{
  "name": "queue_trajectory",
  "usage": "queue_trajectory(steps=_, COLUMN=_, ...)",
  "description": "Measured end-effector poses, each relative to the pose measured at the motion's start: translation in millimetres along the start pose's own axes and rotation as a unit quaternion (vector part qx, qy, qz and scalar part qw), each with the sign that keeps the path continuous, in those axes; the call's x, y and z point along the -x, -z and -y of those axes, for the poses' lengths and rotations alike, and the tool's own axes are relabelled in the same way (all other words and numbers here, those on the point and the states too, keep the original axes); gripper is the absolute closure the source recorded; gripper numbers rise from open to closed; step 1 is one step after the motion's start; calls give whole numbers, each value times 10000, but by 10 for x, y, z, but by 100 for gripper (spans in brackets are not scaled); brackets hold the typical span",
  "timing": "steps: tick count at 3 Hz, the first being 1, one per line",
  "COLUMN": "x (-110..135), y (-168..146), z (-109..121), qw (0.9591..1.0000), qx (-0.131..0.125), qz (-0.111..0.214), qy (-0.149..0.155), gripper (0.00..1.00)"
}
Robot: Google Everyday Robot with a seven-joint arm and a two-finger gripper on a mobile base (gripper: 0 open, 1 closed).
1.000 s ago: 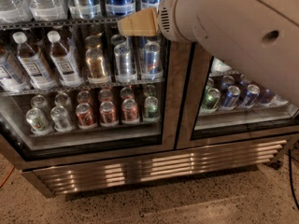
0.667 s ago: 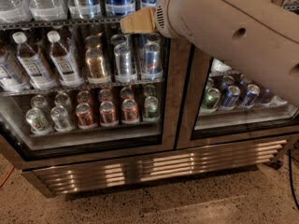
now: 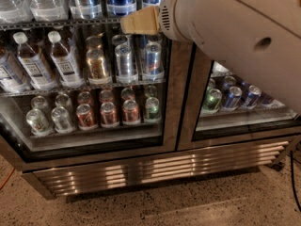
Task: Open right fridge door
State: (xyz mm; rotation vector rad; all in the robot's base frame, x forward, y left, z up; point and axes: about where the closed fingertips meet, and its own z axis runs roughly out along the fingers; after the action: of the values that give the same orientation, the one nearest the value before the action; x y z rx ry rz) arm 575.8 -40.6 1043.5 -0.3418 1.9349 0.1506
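Note:
The right fridge door (image 3: 197,102) is a glass door in a brushed brownish steel frame at the right, and it looks shut. Tilted green, silver and blue cans (image 3: 231,98) show through its lower pane. My white arm (image 3: 244,36) crosses the top right and hides the door's upper part. My gripper (image 3: 136,21) is the tan tip at the arm's end. It sits high in front of the left glass door (image 3: 89,79), just left of the post between the two doors.
The left door shows white-capped bottles (image 3: 61,60) and red-orange cans (image 3: 108,114) on shelves. A louvred steel grille (image 3: 155,166) runs along the fridge's base above a speckled floor (image 3: 188,206). A dark cable (image 3: 294,173) hangs at the far right.
The arm's white body now covers a little more of the upper right. The tan tip has hardly moved. Both doors are as before.

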Motion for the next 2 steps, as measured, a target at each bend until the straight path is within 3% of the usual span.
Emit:
queue_trajectory(steps=1, x=5, y=448, z=-3, qw=9997, qx=-98, qz=160, qy=148, gripper=0)
queue_trajectory(steps=2, x=-80, y=699, z=215, qw=9994, qx=-305, qz=115, qy=-76, gripper=0)
